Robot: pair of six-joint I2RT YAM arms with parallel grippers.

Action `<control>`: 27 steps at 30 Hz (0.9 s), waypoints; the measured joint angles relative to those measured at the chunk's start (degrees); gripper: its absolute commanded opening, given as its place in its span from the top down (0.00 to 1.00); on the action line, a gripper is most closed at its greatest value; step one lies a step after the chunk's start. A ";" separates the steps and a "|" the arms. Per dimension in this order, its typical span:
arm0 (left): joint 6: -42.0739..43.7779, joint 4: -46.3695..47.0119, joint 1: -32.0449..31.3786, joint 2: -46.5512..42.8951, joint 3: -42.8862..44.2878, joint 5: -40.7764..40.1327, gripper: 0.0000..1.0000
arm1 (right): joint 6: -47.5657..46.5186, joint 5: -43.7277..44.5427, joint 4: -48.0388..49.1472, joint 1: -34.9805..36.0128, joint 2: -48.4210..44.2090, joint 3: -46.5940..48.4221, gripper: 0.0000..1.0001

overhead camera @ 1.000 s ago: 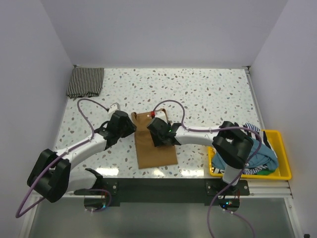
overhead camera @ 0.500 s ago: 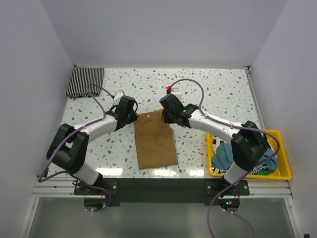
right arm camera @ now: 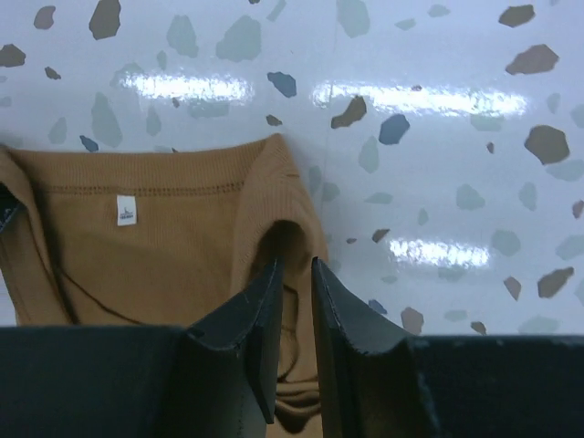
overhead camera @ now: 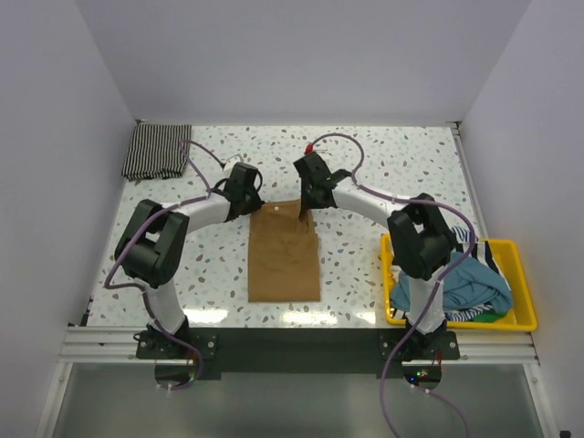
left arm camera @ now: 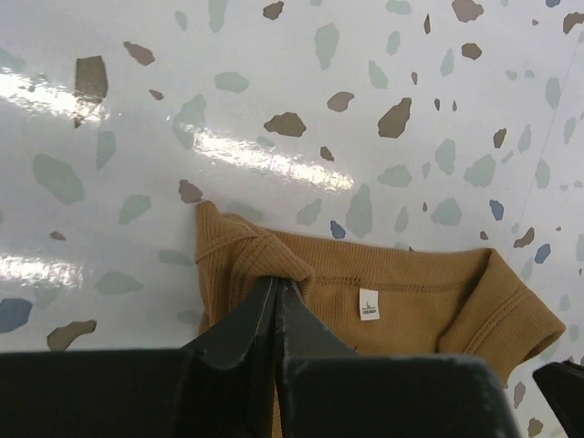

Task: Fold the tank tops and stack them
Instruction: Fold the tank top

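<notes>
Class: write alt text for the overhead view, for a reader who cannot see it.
A robot's left hand pinches one far corner, and its right hand is closing on the other, of a tan tank top lying flat on a speckled table. A folded striped top lies far left; a yellow bin of clothes sits right.

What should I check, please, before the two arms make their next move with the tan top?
1. Left gripper grip: ok. Its fingers are shut on a bunched far corner of the tan tank top.
2. Right gripper grip: cannot tell. The other strap lies between its fingers, but a narrow gap shows.
3. Cloth lying flat: not ok. The near part is flat on the table, but the far corners are bunched at the fingers.
4. Stacking spot: ok. The striped tank top lies folded at the far-left corner, apart from the tan one.
5. Remaining tops: ok. They sit inside the yellow bin.
</notes>
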 measured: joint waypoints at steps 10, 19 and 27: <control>1.42 4.35 0.09 3.26 1.11 5.16 0.95 | 0.96 -5.31 1.84 -0.20 10.54 8.15 0.80; 1.60 7.10 0.09 4.66 1.22 7.82 0.85 | 2.80 -5.60 3.50 -0.24 12.59 9.18 0.83; 4.09 7.04 0.09 4.98 5.09 10.62 0.75 | 2.75 -4.63 1.79 -0.26 13.66 12.02 0.79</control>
